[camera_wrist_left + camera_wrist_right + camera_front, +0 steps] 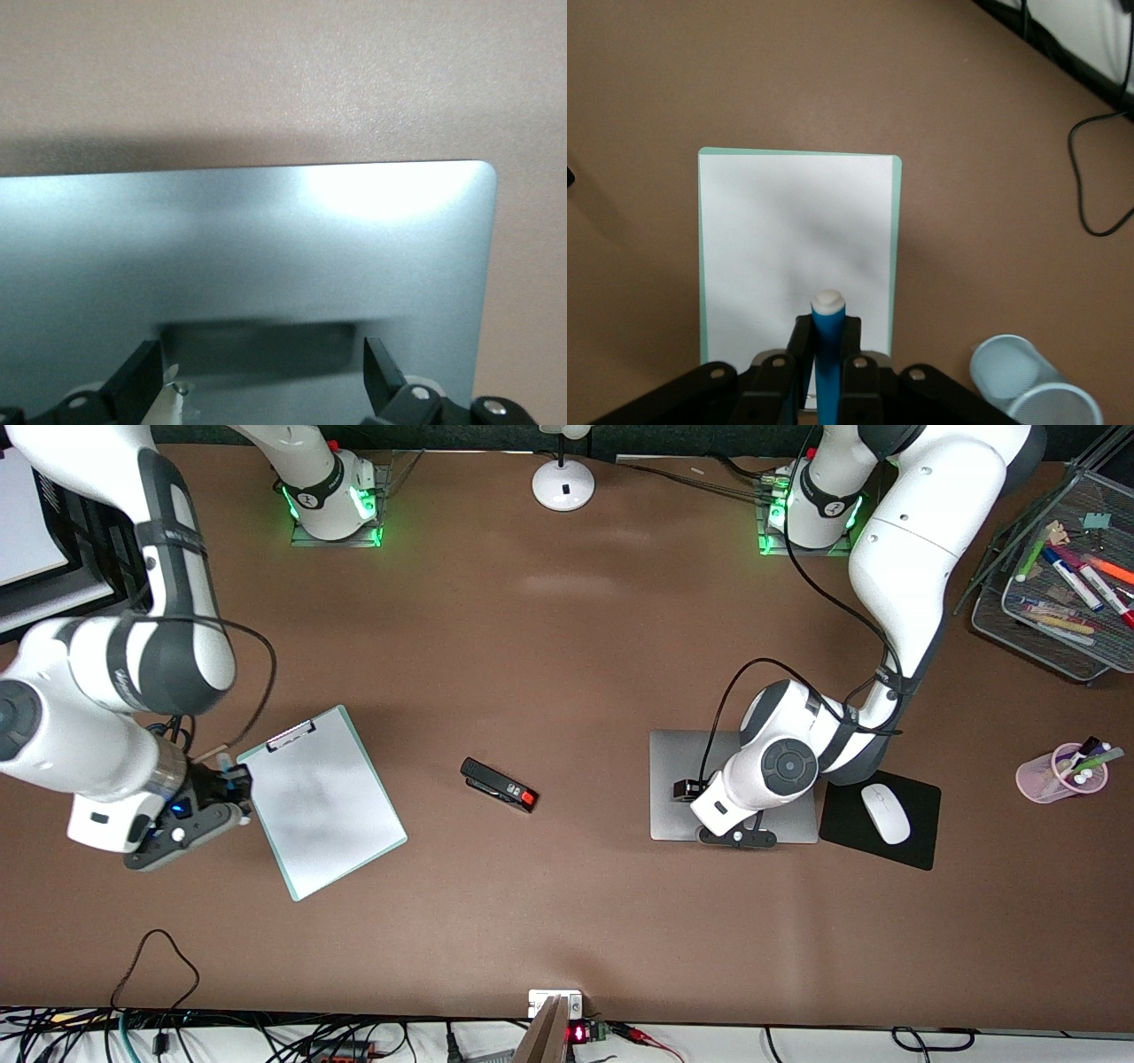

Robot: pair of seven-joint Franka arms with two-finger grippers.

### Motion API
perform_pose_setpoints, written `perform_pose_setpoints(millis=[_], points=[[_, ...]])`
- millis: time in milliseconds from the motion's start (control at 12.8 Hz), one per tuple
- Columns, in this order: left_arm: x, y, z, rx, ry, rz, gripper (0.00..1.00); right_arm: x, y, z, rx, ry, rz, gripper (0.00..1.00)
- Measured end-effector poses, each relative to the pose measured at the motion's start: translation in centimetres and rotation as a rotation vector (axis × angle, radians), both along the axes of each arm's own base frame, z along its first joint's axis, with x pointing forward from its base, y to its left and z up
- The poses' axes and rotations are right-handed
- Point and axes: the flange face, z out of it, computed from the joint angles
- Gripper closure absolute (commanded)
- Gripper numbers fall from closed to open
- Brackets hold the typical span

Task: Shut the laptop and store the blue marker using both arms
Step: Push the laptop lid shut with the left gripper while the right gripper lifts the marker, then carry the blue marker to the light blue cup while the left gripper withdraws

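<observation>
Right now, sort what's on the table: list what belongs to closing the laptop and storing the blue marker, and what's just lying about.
Job:
slim silver-grey laptop, lid down, left gripper open over it
slim light-blue marker, clamped in right gripper

Lying about:
green-edged clipboard
black stapler
white mouse on black mouse pad
pink pen cup

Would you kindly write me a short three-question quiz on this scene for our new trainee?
1. True or false: the laptop lies closed.
2. What does the right tool hold: A stapler, B blue marker, C mouse?
3. Fill in: the left tool hangs over the ____, fingers apart.
Key: 1 true; 2 B; 3 laptop.
</observation>
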Motion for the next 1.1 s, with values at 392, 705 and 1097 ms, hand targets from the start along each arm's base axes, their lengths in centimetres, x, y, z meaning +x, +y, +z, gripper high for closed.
perform_pose_setpoints(millis=[392,705,1097], points=[[2.1,1.4,4.0,0.007,-0.054,0.020,0.00,0.9,-2.6,2.6,-0.033,-0.078,0.239,1.00],[3.4,6.5,16.9,0.070,-0.108,0.078,0.00,1.9,-6.6,4.1,-0.080,-0.175,0.431,1.00],[0.3,9.8,30.8,0.159,-0.094,0.119,0.00,2.1,-9.7,4.1,-0.043,-0.226,0.547,0.99]])
